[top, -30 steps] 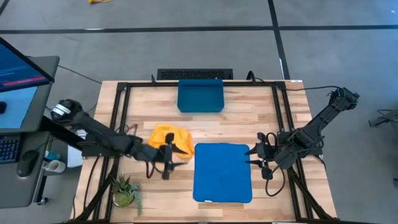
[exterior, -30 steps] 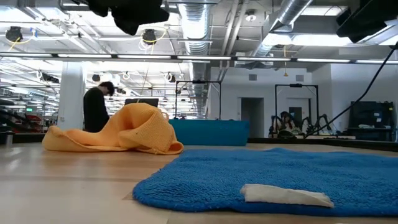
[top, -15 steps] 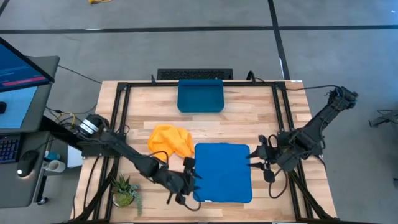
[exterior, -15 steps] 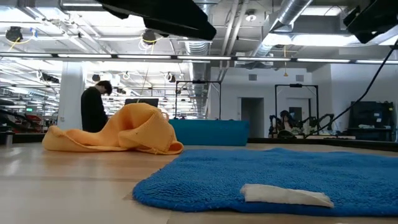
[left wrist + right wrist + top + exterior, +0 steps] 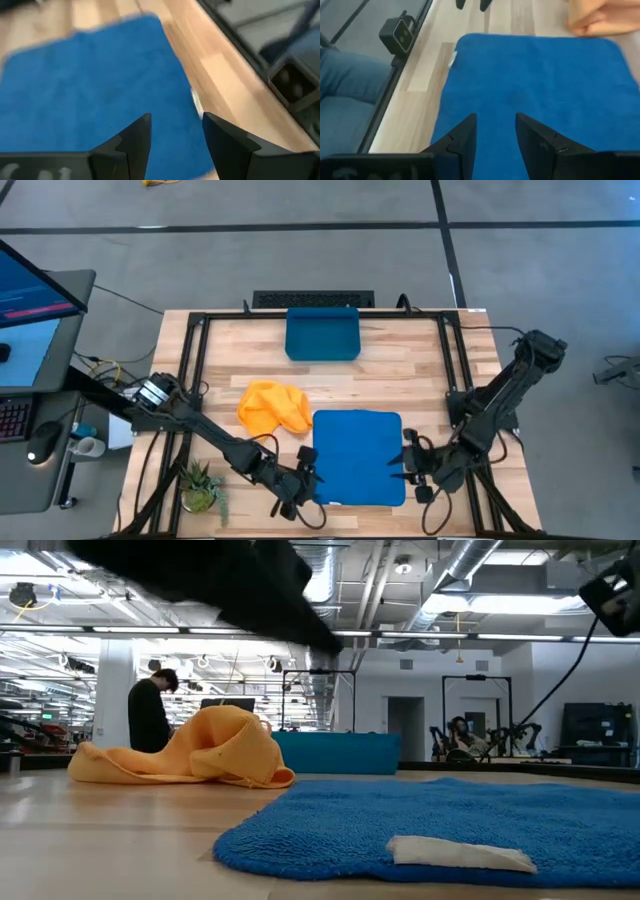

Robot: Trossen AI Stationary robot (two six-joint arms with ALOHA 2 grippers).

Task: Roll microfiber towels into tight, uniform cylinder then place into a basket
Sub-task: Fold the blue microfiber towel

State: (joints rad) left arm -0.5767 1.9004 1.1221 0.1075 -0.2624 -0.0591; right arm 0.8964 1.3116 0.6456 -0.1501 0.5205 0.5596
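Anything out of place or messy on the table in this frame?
Only the yellow towel: it lies crumpled in a heap beside the blue towel, which is spread flat. The basket sits square and empty at the far edge.

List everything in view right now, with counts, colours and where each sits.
Blue towel: one, medium blue, spread flat at the table's near middle, white tag at its near edge.
Yellow towel: one, yellow-orange, crumpled, beside the blue towel's far-left corner.
Basket: one, dark blue, far middle, nothing visible in it.
Black bar: one, behind the basket.
Plant: one, green, near-left corner.
Monitor: one, left of the table.
People: one, dark clothing, in the room behind; one, blue jeans, by the table's near edge.
Left gripper: open, at the blue towel's near-left edge.
Right gripper: open, at its near-right edge.
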